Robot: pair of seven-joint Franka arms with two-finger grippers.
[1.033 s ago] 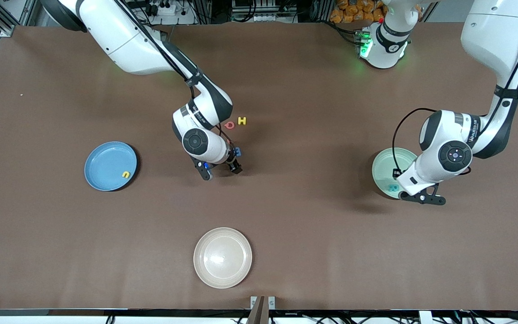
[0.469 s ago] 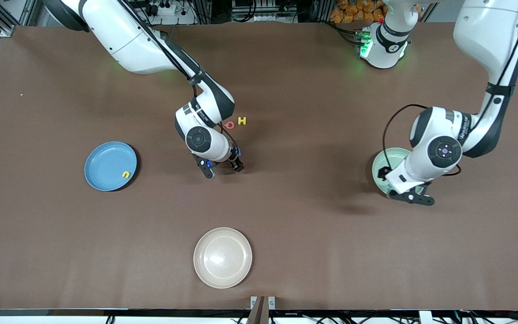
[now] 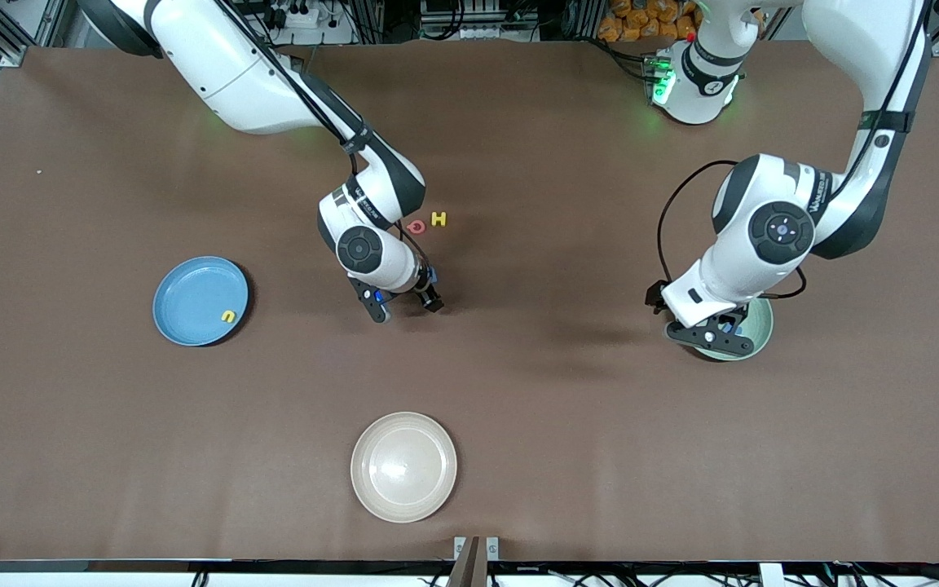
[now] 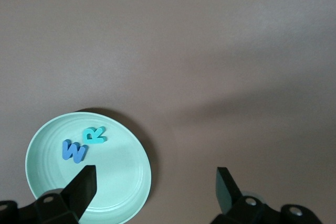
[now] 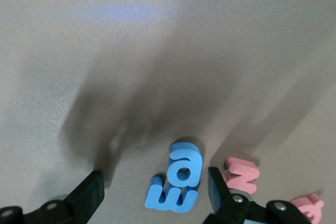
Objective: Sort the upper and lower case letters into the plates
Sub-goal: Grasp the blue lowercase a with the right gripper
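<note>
Two letters, W (image 4: 73, 151) and R (image 4: 95, 135), lie in your mint plate (image 4: 124, 191) under the spread left gripper (image 4: 156, 187); right gripper (image 5: 153, 195) (fingers apart) straddles blue letters (image 5: 178, 182).

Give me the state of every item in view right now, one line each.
Left gripper: open, empty, over the mint plate's edge.
Right gripper: open, low over the blue letters.
Mint green plate: holds blue W and teal R.
Light blue plate: holds one yellow letter.
Cream plate: nothing in it.
Blue letters: on the table, between the right fingers.
Yellow H, red letter: on the table, unsorted.
</note>
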